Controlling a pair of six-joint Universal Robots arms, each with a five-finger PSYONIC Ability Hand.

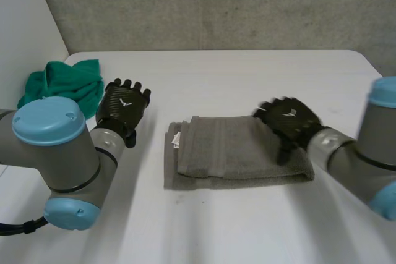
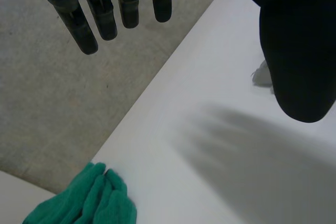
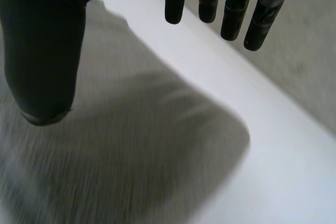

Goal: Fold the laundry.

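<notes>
1. A grey towel (image 1: pixel 238 153) lies folded into a long band in the middle of the white table (image 1: pixel 247 72). Its length runs left to right, and a small white tag (image 1: pixel 177 140) shows at its left end.
2. The right hand (image 1: pixel 289 120) hangs over the towel's right end. Its fingers are straight and its thumb is held wide of them, and it grips nothing.
3. In the right wrist view the fingers (image 3: pixel 231 14) reach past the towel's rounded corner over bare table, while the thumb (image 3: pixel 42 51) is above the cloth. I cannot tell whether any part of the hand touches the towel.
4. The left hand (image 1: pixel 125 104) is over bare table to the left of the towel and apart from it. Its fingers (image 2: pixel 105 19) are straight and side by side, the thumb stands well off, and the hand is empty.
5. A green cloth (image 1: pixel 62 85) lies bunched at the table's far left corner, near the left hand.
6. A grey concrete wall (image 1: pixel 216 4) stands beyond the table's far edge.
</notes>
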